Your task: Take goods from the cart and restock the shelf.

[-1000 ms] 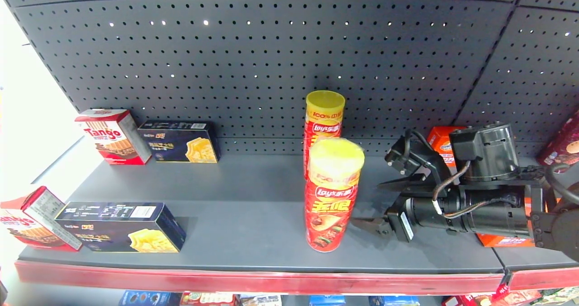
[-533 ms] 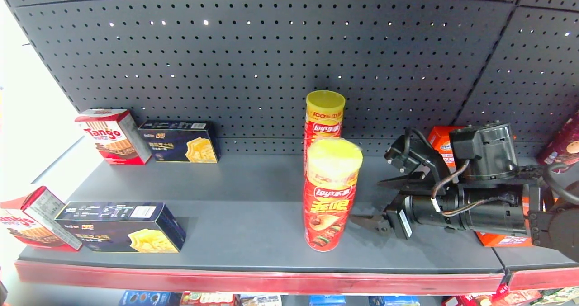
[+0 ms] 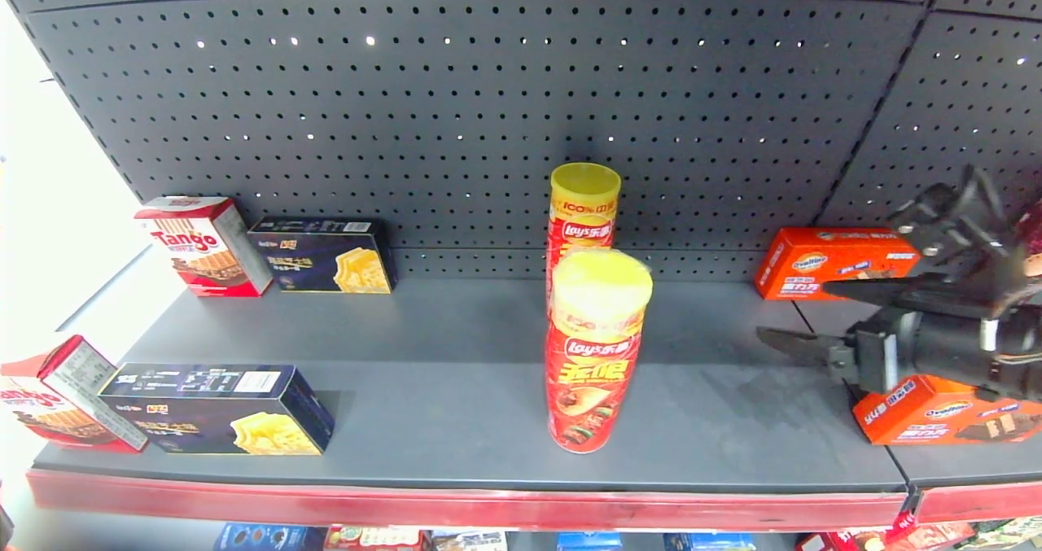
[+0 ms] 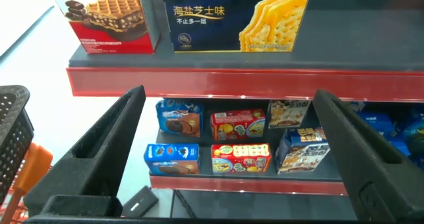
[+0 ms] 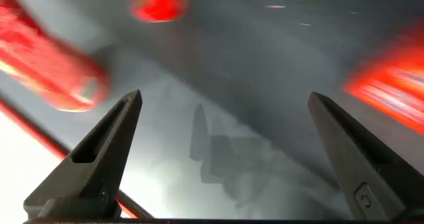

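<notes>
Two red chip cans with yellow lids stand upright mid-shelf, the front can directly before the back can. My right gripper hangs open over the shelf's right part, well clear of the front can, nothing between its fingers; in the right wrist view the right gripper faces the grey shelf board with a blurred red can off to one side. My left gripper is open and empty, below the shelf's red front edge.
The shelf carries a wafer box and cracker box at back left, a cracker box and wafer box at front left, orange boxes at right. Lower shelves hold small snack boxes.
My right gripper has pulled away from the front can to the right, staying open; the rear orange box it hid is now uncovered. The cans stand unmoved.
</notes>
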